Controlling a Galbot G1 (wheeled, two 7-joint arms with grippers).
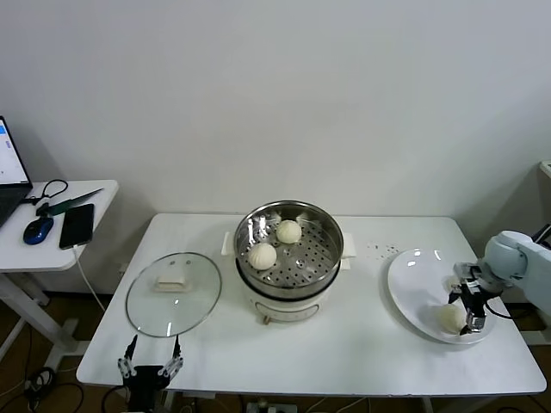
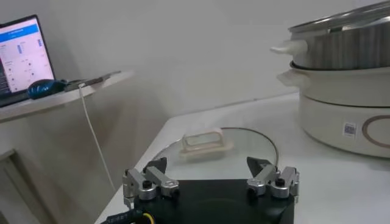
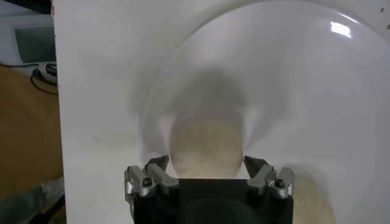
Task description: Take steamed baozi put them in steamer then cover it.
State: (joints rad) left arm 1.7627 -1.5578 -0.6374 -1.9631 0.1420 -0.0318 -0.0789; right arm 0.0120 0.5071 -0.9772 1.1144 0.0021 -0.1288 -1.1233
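Note:
The steel steamer [image 1: 289,269] stands mid-table with two baozi on its perforated tray, one at the left [image 1: 263,255] and one farther back [image 1: 288,231]. Two more baozi [image 1: 451,317] lie on the white plate [image 1: 413,284] at the right. My right gripper [image 1: 469,308] is low over the plate, open, with its jaws either side of one of those baozi [image 3: 206,146] and not closed on it. The glass cover [image 1: 173,297] lies flat on the table to the left of the steamer. My left gripper [image 1: 151,365] is open and empty at the front edge, just short of the cover [image 2: 244,143]. The steamer also shows in the left wrist view [image 2: 347,91].
A side table [image 1: 95,200] at the far left holds a laptop, a blue mouse [image 1: 38,230], a phone [image 1: 77,225] and a cable. The plate sits close to the main table's right edge [image 1: 508,344]. A wall stands right behind the table.

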